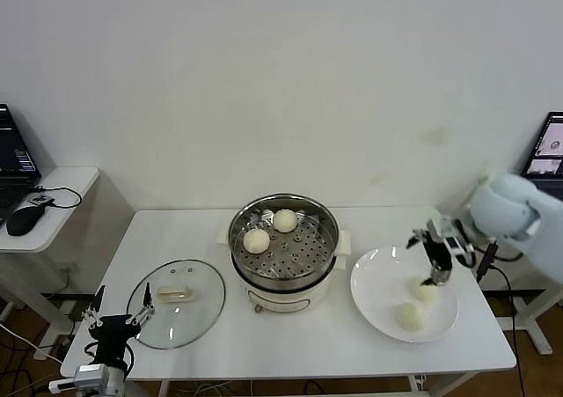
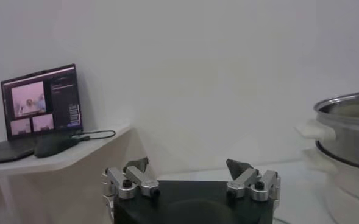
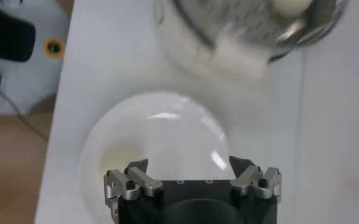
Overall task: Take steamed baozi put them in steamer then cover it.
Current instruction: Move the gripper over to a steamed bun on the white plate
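Note:
The steel steamer [image 1: 283, 254] stands mid-table on its white base, with two baozi [image 1: 284, 220] [image 1: 257, 240] in it. Two more baozi [image 1: 427, 290] [image 1: 407, 316] lie on the white plate [image 1: 378, 283] at the right. My right gripper [image 1: 422, 260] is open well above the plate. In the right wrist view the gripper [image 3: 188, 164] hangs empty over the plate [image 3: 161, 128], with the steamer [image 3: 252, 30] beyond. The glass cover [image 1: 176, 302] lies flat on the table at the left. My left gripper [image 1: 119, 319] is open and empty at the table's front left edge.
A side table [image 1: 53, 194] with a laptop and a mouse [image 1: 22, 221] stands at the far left. Another screen [image 1: 547, 146] is at the far right. The left wrist view shows the steamer's side [image 2: 350, 131] and the laptop [image 2: 39, 103].

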Robot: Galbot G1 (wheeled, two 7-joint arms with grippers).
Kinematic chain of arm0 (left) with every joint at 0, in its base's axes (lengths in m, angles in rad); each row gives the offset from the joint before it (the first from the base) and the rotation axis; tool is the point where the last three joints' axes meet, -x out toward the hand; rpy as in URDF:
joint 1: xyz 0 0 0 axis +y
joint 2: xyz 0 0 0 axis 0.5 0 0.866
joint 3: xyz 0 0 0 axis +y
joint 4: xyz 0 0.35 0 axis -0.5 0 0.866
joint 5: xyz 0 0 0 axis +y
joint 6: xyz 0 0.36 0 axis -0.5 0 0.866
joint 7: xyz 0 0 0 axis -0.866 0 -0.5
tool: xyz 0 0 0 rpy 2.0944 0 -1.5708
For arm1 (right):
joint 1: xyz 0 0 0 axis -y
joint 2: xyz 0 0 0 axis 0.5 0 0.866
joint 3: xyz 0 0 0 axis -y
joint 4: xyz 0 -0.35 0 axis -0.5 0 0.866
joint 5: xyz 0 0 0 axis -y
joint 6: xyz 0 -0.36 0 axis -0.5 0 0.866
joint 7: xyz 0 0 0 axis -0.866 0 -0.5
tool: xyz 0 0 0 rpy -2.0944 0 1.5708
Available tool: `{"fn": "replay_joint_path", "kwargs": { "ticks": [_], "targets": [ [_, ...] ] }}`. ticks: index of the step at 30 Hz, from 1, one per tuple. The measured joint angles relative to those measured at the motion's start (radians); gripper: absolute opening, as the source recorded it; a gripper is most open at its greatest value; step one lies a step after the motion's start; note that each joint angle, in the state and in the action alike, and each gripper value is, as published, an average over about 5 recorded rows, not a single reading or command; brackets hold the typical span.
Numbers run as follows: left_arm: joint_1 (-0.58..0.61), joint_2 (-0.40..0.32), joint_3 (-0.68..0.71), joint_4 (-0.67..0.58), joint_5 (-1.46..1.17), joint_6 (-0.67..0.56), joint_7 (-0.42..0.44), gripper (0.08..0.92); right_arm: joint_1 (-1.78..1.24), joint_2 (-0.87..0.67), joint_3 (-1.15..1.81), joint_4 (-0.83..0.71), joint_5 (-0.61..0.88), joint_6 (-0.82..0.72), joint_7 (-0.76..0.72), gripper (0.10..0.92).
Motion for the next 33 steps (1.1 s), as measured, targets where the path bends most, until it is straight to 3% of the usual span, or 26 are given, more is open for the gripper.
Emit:
{"fn": "replay_joint_path", "kwargs": {
  "ticks": [14,33],
  "targets": [
    [0.002,-0.003,-0.009,0.004,0.005,0.004,0.001,0.823,-0.274,0.04,0.146,-0.052,-0.113,0.019,0.023,0.823],
    [-0.008,-0.01,-0.003,0.015,0.005,0.005,0.0,0.823,-0.391,0.132,0.197,-0.142,-0.17,0.015,0.064,0.786]
  ]
}}
